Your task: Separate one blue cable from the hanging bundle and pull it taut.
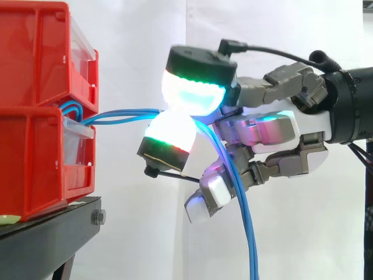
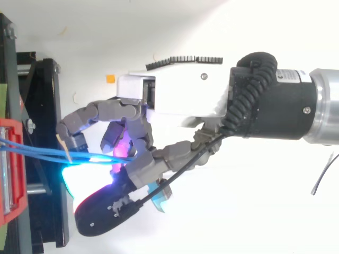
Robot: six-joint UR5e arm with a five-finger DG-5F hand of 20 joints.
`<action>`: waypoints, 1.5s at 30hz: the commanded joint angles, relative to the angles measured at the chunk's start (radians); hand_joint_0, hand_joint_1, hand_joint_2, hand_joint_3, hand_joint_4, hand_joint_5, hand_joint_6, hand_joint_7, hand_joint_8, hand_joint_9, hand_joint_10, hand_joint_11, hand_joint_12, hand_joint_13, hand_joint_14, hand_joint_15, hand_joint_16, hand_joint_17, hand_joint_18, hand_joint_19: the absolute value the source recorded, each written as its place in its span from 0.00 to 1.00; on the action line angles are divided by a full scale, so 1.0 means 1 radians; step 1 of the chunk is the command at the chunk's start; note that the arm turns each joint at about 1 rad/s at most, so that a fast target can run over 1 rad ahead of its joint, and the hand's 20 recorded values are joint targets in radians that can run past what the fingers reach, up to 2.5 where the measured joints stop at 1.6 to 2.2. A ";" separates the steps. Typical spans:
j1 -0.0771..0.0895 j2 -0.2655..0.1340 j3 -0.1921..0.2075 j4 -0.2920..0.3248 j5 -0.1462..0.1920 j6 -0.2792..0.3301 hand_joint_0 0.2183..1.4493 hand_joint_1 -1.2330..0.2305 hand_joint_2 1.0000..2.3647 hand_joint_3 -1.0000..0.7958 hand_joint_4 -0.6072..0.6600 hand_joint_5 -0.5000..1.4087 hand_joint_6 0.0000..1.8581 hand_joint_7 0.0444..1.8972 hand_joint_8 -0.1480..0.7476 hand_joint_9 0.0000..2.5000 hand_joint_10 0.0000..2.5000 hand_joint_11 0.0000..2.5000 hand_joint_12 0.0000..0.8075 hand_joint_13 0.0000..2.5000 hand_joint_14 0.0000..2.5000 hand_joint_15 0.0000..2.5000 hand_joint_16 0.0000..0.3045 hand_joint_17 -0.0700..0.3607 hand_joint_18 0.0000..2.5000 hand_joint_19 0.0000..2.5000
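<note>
Blue cables [image 1: 125, 114] run approx level from red bins [image 1: 35, 146] at left to the hand [image 1: 271, 129], w/ two glowing pads pinching them, then hang below the palm.

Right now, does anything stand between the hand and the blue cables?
Nothing visible does. The hand pinches the blue cables between two glowing pads; from there they run freely across to the red bins.

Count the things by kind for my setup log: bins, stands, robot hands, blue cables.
red bins: 2, stacked
black stand: 1
hand: 1
blue cables: at least 2; the strands overlap
total: at least 6
</note>
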 commanded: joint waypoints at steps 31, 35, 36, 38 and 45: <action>0.017 0.046 0.000 -0.002 0.020 -0.766 0.40 0.30 0.01 0.48 0.49 0.34 0.27 0.68 0.28 0.74 0.00 0.10 0.27 0.47 0.01 0.16 0.15 0.40 0.26 0.20; 0.022 0.057 0.000 0.001 0.020 -0.876 0.40 0.31 0.01 0.48 0.49 0.34 0.27 0.68 0.28 0.74 0.00 0.10 0.27 0.47 0.01 0.16 0.15 0.40 0.26 0.20; 0.023 0.060 0.000 0.002 0.020 -0.902 0.40 0.30 0.01 0.48 0.48 0.34 0.27 0.69 0.28 0.74 0.00 0.10 0.28 0.47 0.01 0.16 0.15 0.40 0.26 0.20; 0.025 0.066 0.000 0.002 0.020 -0.984 0.40 0.31 0.01 0.48 0.49 0.34 0.27 0.68 0.28 0.74 0.00 0.10 0.27 0.47 0.01 0.16 0.15 0.40 0.26 0.20; 0.026 0.074 0.002 0.010 0.017 -1.264 0.40 0.30 0.01 0.48 0.49 0.34 0.27 0.69 0.28 0.74 0.00 0.10 0.27 0.47 0.01 0.16 0.15 0.40 0.26 0.20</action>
